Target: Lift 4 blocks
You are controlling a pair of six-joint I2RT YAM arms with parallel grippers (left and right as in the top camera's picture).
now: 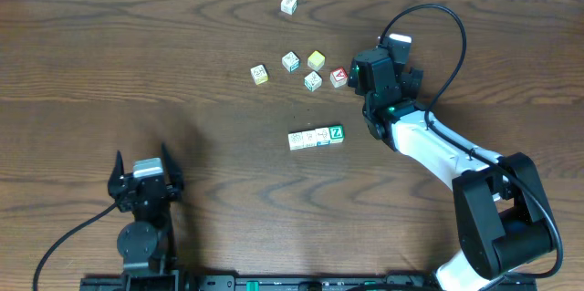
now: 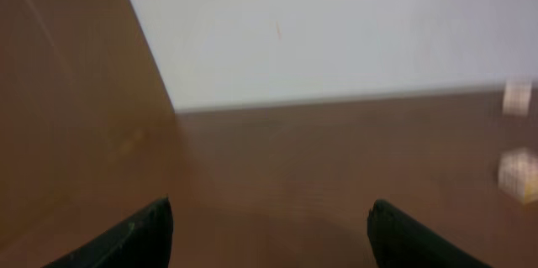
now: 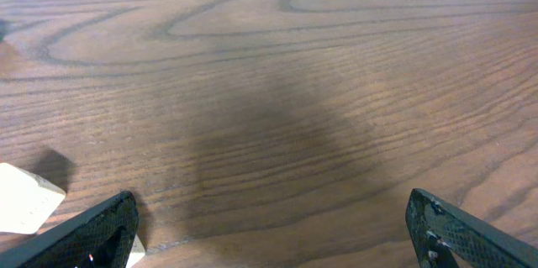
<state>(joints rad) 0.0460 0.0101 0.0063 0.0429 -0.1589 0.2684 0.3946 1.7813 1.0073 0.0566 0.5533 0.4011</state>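
1. The row of four blocks [image 1: 317, 137], with a green Z at one end, lies mid-table.
2. The right gripper [image 1: 361, 72], wide open and empty, hovers beside the red-faced cube [image 1: 338, 77]; the left gripper [image 1: 144, 169] is part open and also empty.
3. Squeeze the row squarely from its ends, or the middle blocks may buckle out.

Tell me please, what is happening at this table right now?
Two robot arms work at a wooden table. The four blocks lie in a row, side by side, with the green Z at one end; none is lifted yet. The right gripper is open and empty, close to the red-faced cube among the loose cubes behind the row. The left gripper is part open, far from all cubes.
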